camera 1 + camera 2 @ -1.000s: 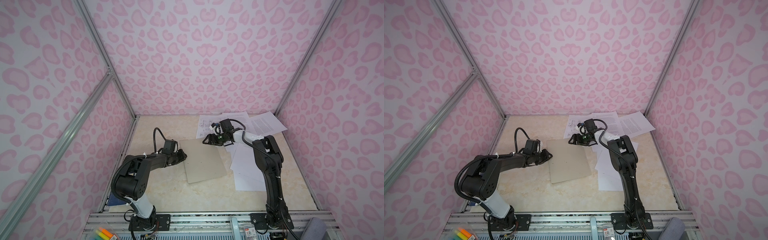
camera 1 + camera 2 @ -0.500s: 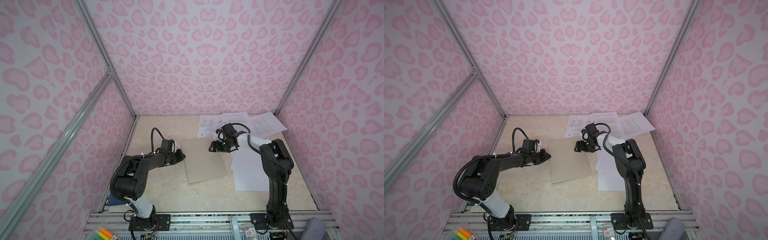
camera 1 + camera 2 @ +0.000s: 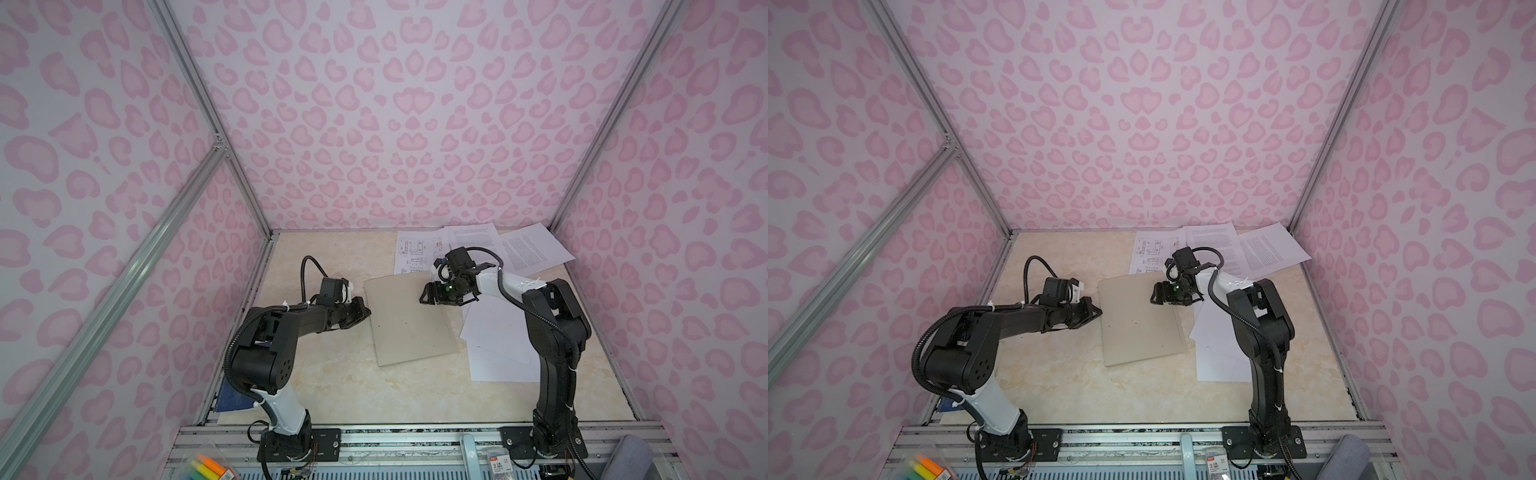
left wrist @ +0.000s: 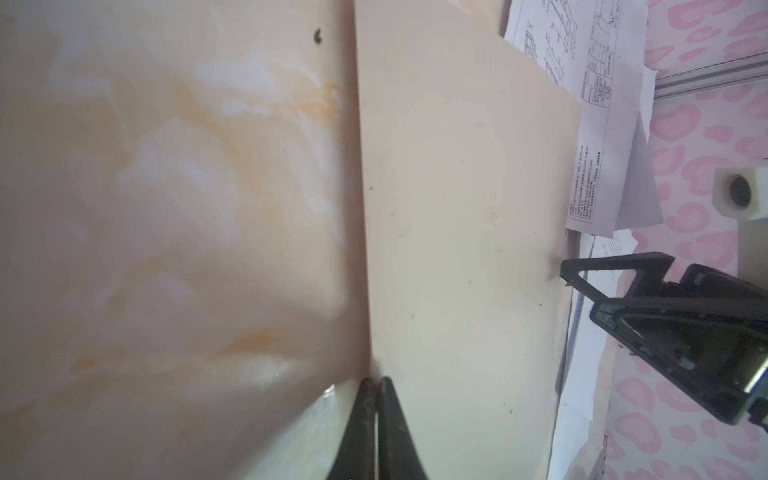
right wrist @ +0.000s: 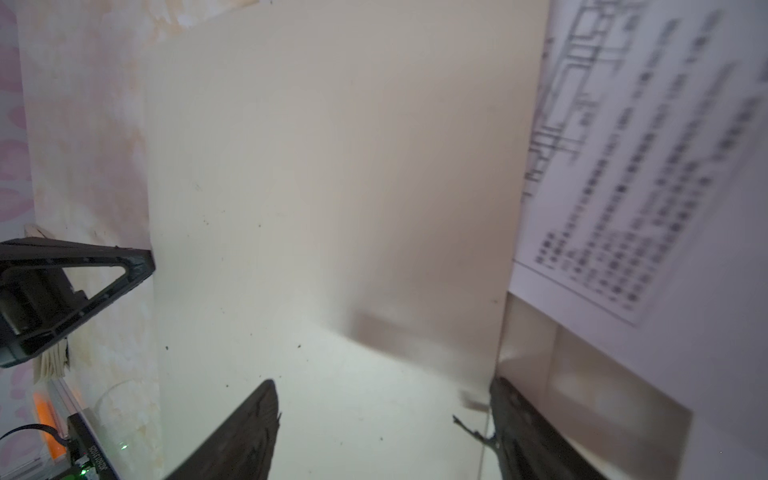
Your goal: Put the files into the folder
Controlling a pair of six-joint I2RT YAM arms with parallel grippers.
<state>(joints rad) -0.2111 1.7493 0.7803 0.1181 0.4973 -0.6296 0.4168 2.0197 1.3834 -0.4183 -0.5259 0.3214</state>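
The grey-beige folder lies shut and flat mid-table. My left gripper is shut, its tips at the folder's left edge; whether they pinch a leaf I cannot tell. My right gripper hovers open over the folder's far right part, one finger near its right edge. The files are loose white sheets: a drawing sheet and text sheets at the back right, blank sheets right of the folder.
A dark blue book lies at the front left under the left arm. Coloured markers sit below the front metal rail. Pink patterned walls close in three sides. The drawing sheet lies beside the folder's far edge.
My left gripper's jaws have closed at the folder's left edge. My right gripper has come from over the back sheets toward the front, over the folder's far right part, still open.
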